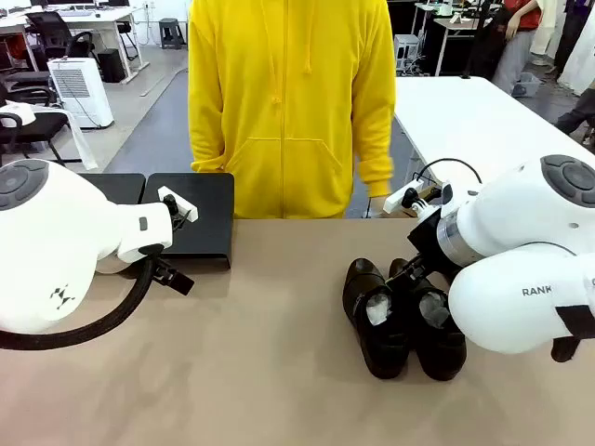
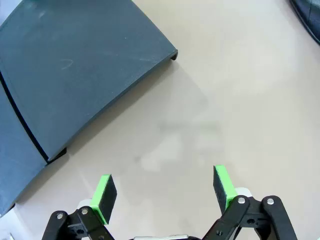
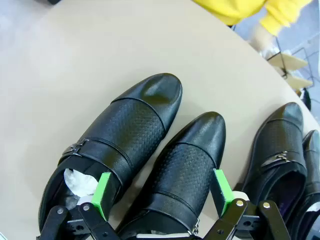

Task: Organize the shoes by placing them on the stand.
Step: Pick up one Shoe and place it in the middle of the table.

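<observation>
Glossy black leather dress shoes (image 1: pixel 376 321), low-heeled and stuffed with crumpled white paper, lie on the tan table (image 1: pixel 279 390), well apart from the stand. We see two of them touching side by side on the table's right half, roughly midway between its near and far edges. From the right wrist, these dress shoes (image 3: pixel 125 132) show woven-textured uppers and a buckled strap. Two more black shoes (image 3: pixel 277 145) lie just beside them, nearer the table's curved edge.

Our right end effector (image 3: pixel 162 189) is released, its green pads (image 3: pixel 103 192) spread wide. One pad is by the paper-stuffed opening of one shoe and the other is past the outer side of its neighbour. We cannot tell whether they touch the leather.

The low, flat, matte black rectangular stand (image 1: pixel 206 232) sits at the table's far edge, left of the middle. Our left end effector (image 2: pixel 165 187) hangs released over bare table near the stand's bent-down front edge, grasping nothing. A person in a yellow hooded sweatshirt (image 1: pixel 288 93) stands at the far edge.
</observation>
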Robot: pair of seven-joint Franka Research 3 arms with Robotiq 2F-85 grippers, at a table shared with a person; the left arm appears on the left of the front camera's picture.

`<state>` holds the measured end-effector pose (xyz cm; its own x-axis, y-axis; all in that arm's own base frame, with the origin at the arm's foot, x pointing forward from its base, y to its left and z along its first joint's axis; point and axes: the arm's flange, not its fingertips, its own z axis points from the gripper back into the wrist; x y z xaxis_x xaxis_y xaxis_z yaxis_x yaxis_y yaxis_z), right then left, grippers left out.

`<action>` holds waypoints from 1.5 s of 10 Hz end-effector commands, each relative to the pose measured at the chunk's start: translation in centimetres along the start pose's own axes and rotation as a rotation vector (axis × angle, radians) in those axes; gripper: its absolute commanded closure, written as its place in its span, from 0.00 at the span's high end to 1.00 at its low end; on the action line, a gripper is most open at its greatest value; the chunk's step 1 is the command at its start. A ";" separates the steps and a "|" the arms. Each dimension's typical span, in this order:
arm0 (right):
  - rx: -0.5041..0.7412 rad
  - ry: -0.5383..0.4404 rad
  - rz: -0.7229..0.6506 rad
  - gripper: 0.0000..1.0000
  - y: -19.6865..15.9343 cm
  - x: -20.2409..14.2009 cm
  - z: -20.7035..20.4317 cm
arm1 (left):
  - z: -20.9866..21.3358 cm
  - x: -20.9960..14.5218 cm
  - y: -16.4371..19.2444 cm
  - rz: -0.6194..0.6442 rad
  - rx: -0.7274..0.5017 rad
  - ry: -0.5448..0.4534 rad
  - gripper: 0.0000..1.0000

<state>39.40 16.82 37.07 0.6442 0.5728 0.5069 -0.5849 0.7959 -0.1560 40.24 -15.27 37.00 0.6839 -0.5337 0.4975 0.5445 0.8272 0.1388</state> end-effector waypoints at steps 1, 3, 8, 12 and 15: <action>0.000 0.000 0.000 1.00 0.0 0.0 0.0 | 0.0 0.0 0.0 0.000 0.000 -0.001 1.00; 0.000 0.000 0.000 1.00 0.0 0.0 0.0 | 0.0 0.0 0.0 0.000 0.000 -0.001 1.00; 0.000 0.000 0.000 1.00 0.0 0.0 0.0 | 0.0 0.0 0.0 0.000 0.000 -0.001 1.00; 0.000 0.000 0.000 1.00 0.0 0.0 0.0 | 0.0 0.0 0.0 0.000 0.000 -0.001 1.00; 0.000 0.000 0.000 1.00 0.0 0.0 0.0 | 0.0 0.0 0.0 0.000 0.000 -0.001 1.00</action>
<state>39.40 16.82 37.07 0.6438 0.5734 0.5066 -0.5853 0.7956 -0.1567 40.19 -15.42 37.00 0.6818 -0.5368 0.4969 0.5470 0.8252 0.1408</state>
